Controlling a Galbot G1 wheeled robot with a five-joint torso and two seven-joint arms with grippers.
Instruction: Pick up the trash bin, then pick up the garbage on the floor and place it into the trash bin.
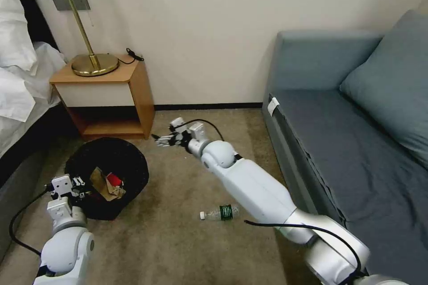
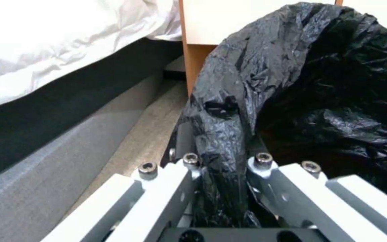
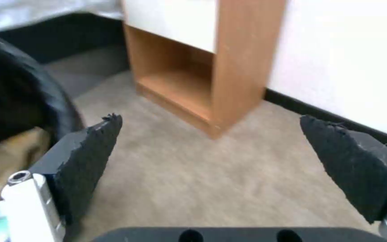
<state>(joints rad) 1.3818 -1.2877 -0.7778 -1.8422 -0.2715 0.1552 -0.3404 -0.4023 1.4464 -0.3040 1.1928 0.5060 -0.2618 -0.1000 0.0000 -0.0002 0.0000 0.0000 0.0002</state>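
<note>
1. Head view: we see the trash bin (image 1: 107, 173) tipped toward us beside the bed, with tan paper (image 1: 106, 183) and a red wrapper (image 1: 114, 180) already inside. Our left tool (image 1: 76, 187) grips its near rim. Our right tool (image 1: 166, 140) hangs empty over the carpet, near the wooden nightstand (image 1: 111, 98). The small bottle (image 1: 219, 213) lies on the floor, well apart from the bin.
2. Left wrist view: the left tool (image 2: 222, 161) is pinched tight on the black bag at the rim of the bin. We should keep this grip firm and the bin steady.
3. Right wrist view: the right tool (image 3: 211, 144) is wide open and holds nothing. We think it should go to the bottle and close across its middle.
</note>
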